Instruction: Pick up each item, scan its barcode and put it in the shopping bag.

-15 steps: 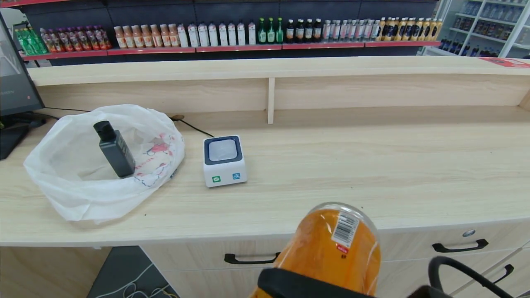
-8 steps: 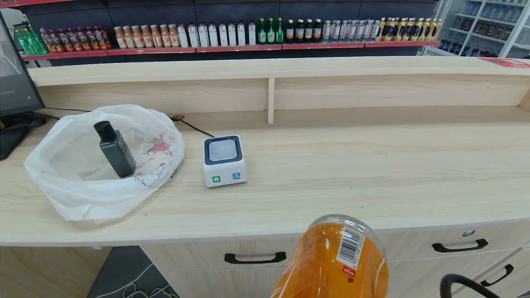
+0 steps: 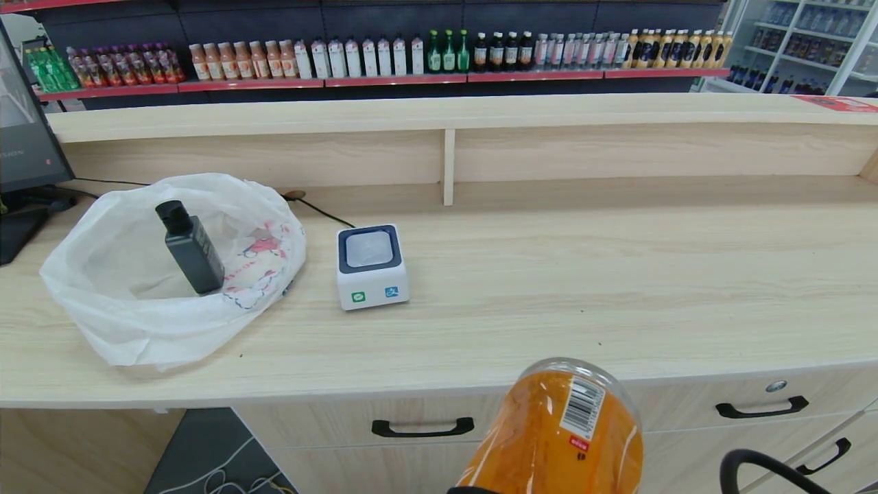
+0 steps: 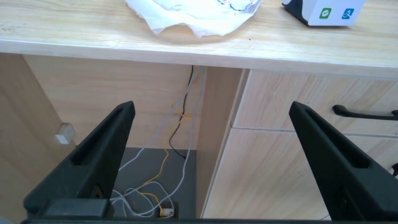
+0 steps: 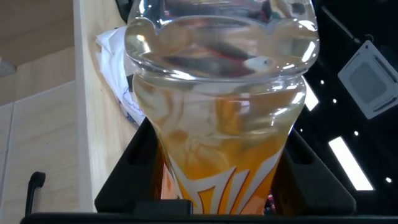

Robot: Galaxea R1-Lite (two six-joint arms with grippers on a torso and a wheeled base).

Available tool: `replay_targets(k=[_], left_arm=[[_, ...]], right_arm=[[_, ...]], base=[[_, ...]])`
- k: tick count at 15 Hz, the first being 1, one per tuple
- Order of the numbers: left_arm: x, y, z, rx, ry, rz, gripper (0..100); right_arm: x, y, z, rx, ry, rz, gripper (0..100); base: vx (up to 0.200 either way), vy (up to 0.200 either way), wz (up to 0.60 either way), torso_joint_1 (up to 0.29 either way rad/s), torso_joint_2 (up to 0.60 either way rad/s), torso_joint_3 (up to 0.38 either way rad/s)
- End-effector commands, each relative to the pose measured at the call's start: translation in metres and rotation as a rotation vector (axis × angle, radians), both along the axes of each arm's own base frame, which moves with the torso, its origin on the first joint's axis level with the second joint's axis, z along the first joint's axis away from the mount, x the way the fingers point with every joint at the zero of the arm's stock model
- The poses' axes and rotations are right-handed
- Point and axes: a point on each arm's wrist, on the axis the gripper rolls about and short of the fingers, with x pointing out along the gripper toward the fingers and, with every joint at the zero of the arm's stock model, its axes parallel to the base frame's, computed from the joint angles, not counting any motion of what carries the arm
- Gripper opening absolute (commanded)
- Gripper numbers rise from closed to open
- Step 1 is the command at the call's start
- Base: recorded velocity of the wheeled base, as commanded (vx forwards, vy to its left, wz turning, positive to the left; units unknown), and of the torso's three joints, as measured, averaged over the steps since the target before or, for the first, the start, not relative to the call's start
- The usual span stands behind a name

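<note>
Right hand (image 5: 221, 168) clamped on orange bottle (image 3: 555, 432), out past the counter's (image 3: 617, 288) front edge, barcode up. Left hand (image 4: 211, 115) wide open, empty, just off front edge by bag (image 3: 137, 322).

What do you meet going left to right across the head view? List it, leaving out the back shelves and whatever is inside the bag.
monitor → bag → scanner → orange bottle

Pale wooden counter (image 3: 617, 274), with black-handled drawers (image 3: 309, 422) beneath. Behind it, a red-edged shelf (image 3: 398, 80) lined with drink bottles (image 3: 446, 51). Dark monitor (image 3: 24, 130) at far left.
</note>
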Motion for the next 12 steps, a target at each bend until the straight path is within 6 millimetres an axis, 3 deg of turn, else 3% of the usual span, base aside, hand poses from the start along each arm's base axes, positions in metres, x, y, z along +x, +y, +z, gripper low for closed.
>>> replay_targets(k=[1, 12], left_arm=[[0.0000, 0.0000, 0.0000, 0.000, 0.000, 0.001, 100], [0.0000, 0.0000, 0.0000, 0.000, 0.000, 0.001, 100]], right_arm=[[0.0008, 0.0004, -0.0006, 0.001, 0.006, -0.001, 0], [0.0098, -0.0045, 0.0053, 0.070, 0.101, -0.010, 0]], base=[[0.000, 0.000, 0.00, 0.000, 0.00, 0.000], [0.000, 0.000, 0.00, 0.000, 0.00, 0.000]])
